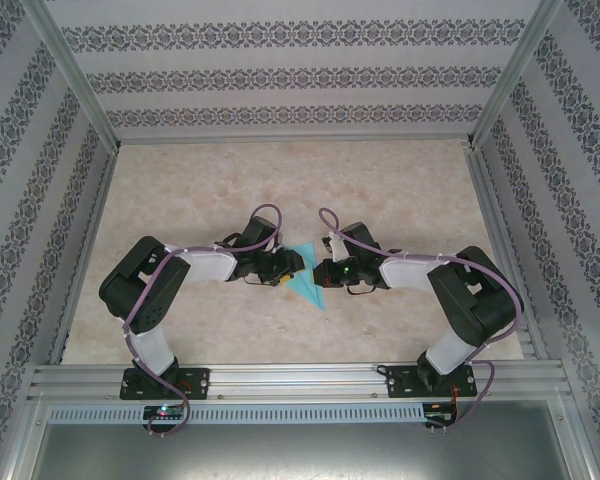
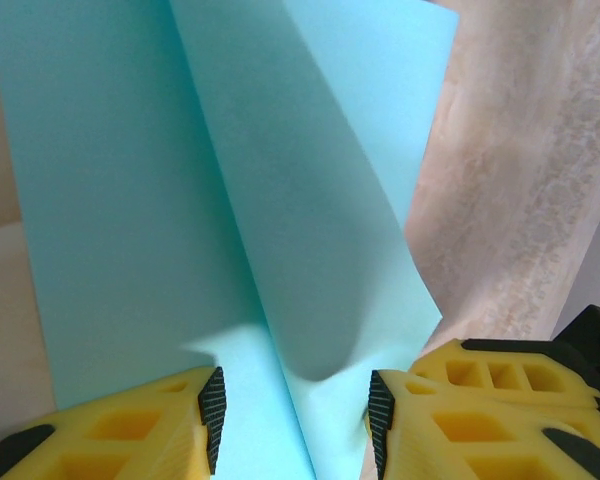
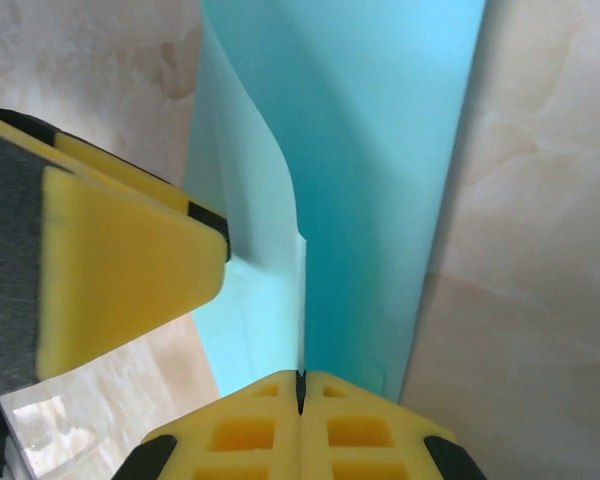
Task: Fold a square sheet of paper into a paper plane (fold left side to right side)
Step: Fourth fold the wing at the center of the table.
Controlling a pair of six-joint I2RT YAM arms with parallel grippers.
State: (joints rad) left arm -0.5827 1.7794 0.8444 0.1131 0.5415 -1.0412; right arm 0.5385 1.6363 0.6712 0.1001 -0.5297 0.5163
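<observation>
The right gripper point(image 3: 301, 393) has its two yellow fingers pressed together with no gap. A thin raised flap of the paper plane point(image 3: 380, 150) runs straight down into the seam between them, so it appears pinched there. Facing it, the left gripper point(image 2: 295, 420) stands partly open. Its yellow fingers point(image 2: 130, 435) sit one on each side of the turquoise paper, whose lifted fold rises along the middle between them, and the black pads do not squeeze anything. From the right wrist, one of the left gripper's fingers point(image 3: 120, 270) shows just beside the same flap. Seen from above, the two grippers meet nose to nose at the middle of the table point(image 1: 400, 190), with the paper between them. The paper is a slim, pointed, kite-like shape, and its tip points toward the near edge and slightly to the right. The tabletop is pale beige with a marbled pattern. Both arms reach inward from bases bolted to an aluminium rail point(image 1: 300, 378) at the near edge. Walls with striped floral wallpaper point(image 1: 280, 75) enclose the space.
</observation>
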